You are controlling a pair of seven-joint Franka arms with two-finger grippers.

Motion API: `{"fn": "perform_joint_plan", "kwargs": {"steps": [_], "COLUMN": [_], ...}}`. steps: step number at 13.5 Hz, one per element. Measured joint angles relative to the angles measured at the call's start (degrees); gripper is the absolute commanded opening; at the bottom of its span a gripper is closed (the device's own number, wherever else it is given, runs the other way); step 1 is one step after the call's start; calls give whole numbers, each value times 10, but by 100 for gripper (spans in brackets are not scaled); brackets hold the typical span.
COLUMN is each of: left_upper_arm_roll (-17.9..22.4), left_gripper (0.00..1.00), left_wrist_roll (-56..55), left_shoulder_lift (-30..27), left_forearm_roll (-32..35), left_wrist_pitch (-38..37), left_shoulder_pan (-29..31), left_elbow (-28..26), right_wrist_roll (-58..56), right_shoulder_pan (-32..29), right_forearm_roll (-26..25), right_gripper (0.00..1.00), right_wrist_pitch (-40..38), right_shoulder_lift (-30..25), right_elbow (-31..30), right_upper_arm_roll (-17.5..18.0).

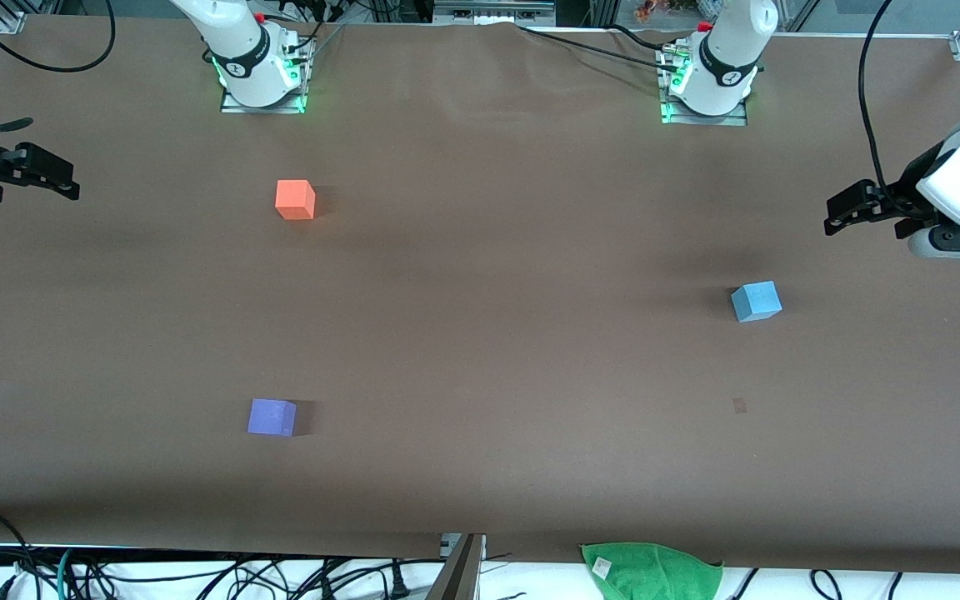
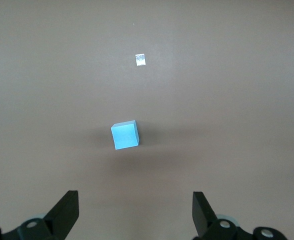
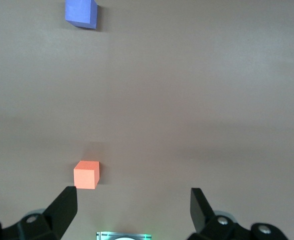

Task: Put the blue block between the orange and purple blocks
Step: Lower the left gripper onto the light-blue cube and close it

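Left tool is held up over the surface at the left arm's end, fingers spread apart, nothing between them; in the left wrist view the tool is seen w/ both fingers wide and the blue block framed ahead of them, not touched. Right tool is parked over the right arm's end, fingers also apart and empty per the right wrist view; that arm is judged to be waiting.

Blue block is sat flat on the surface toward the left arm's end, well apart from the other two. Orange block and purple block are both placed toward the right arm's end, orange farther from the front camera, purple nearer, w/ a bare gap left between them. Both are also seen in the right wrist view: orange, purple.

Progress: approx. nothing done yet. Blue block is not grasped, not lifted, not moved to the gap. Left to do, as judged: descent onto blue block, grasp, carry toward the right arm's end, set-down between orange and purple, release. Left tool is judged the likely picker since it is near the blue block.
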Motion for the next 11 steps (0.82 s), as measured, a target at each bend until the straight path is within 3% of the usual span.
{"fn": "perform_joint_plan", "kwargs": {"steps": [6,11], "left_upper_arm_roll": [1,4], "left_gripper": [100,100], "left_wrist_roll": [-11,-16], "left_shoulder_lift": [23,122], "left_forearm_roll": [0,0], "left_wrist_pitch": [15,167], "left_shoulder_pan": [5,43], "left_elbow": [-16,-107], "right_wrist_roll": [0,0], "right_shoulder_pan": [0,0], "right_forearm_roll": [0,2], "right_gripper": [100,100], "right_wrist_pitch": [0,0], "right_shoulder_lift": [0,0], "right_elbow": [0,0], "right_upper_arm_roll": [0,-1]}}
